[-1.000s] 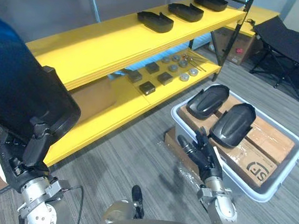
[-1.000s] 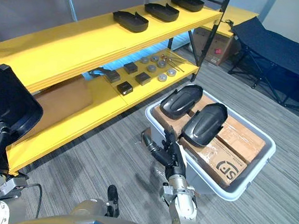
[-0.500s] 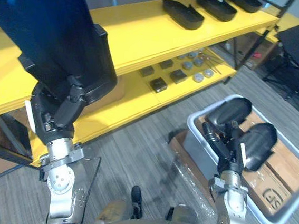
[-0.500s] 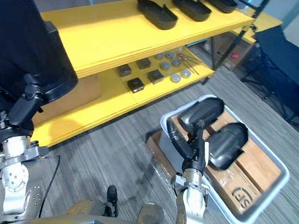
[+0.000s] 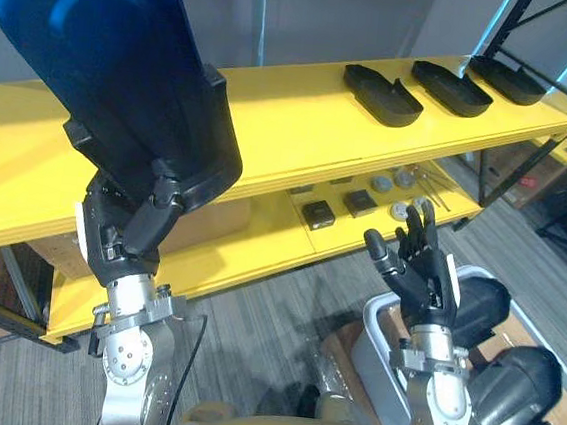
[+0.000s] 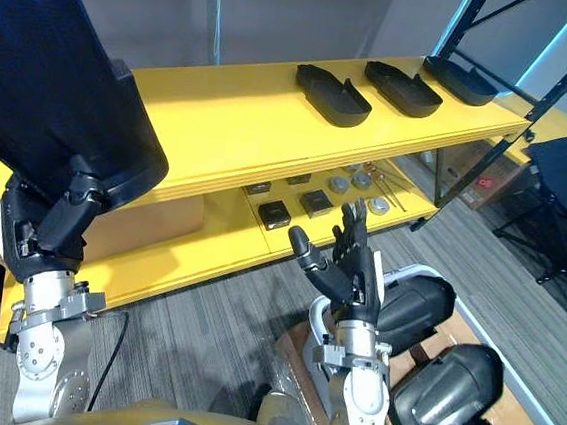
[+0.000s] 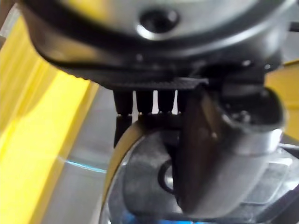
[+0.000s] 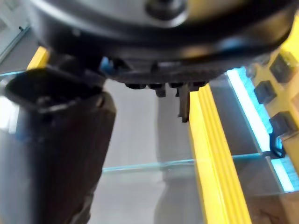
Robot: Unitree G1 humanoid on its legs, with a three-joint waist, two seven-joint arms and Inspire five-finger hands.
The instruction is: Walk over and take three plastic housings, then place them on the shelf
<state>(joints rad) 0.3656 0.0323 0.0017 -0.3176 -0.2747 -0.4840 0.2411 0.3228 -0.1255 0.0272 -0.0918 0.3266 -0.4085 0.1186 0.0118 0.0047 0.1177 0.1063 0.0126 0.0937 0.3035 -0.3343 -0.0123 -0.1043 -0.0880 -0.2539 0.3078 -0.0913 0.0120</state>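
Note:
My left hand [image 5: 126,233] is raised at the left, shut on a large dark plastic housing [image 5: 117,66] with a blue sheen that stands up in front of the yellow shelf. In the left wrist view its thumb [image 7: 210,149] curls against the housing. Three more dark housings [image 5: 382,93] [image 5: 453,88] [image 5: 507,81] lie in a row on the top shelf board [image 5: 292,123]. My right hand [image 5: 423,276] is held up open, fingers spread, holding nothing, above a grey bin [image 5: 372,317]. Two housings [image 5: 512,400] [image 5: 480,307] lie in that bin.
The lower shelf board [image 6: 209,261] carries several small dark blocks [image 5: 318,214] and round metal parts [image 5: 405,179], plus a cardboard box [image 6: 152,225] near my left hand. A black shelf upright [image 6: 482,31] stands at the right end. Grey carpet lies in front of the shelf.
The camera has swung up toward the shelf. My right hand rose from beside the bin, fingers spread. The left hand keeps its hold on the housing, raised.

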